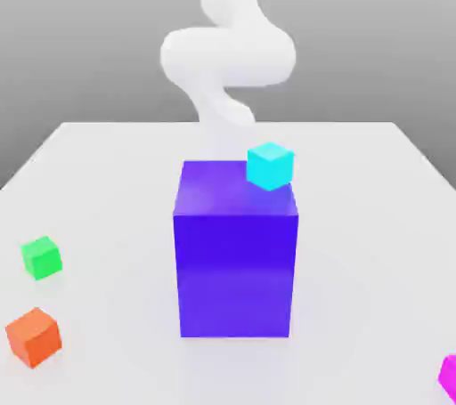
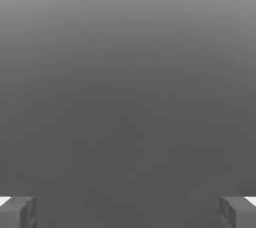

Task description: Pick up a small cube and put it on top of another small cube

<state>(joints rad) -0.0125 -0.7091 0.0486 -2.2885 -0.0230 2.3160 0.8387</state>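
Observation:
The small magenta cube (image 1: 448,377) lies on the white table at the front of the exterior view's right, cut off by the picture's edge. Small green (image 1: 41,257) and orange (image 1: 34,336) cubes rest on the table at the exterior view's left. A cyan cube (image 1: 270,166) shows at the back right corner of the tall blue block's top. The white arm (image 1: 227,56) rises behind that block, far from the magenta cube. In the hand view my gripper (image 2: 128,213) is open: its grey fingertips (image 2: 19,212) stand wide apart with nothing between them, before a plain grey background.
A tall blue-violet block (image 1: 235,261) stands in the middle of the white table (image 1: 374,216), between the arm and the front cubes. Open table surface lies on both sides of it.

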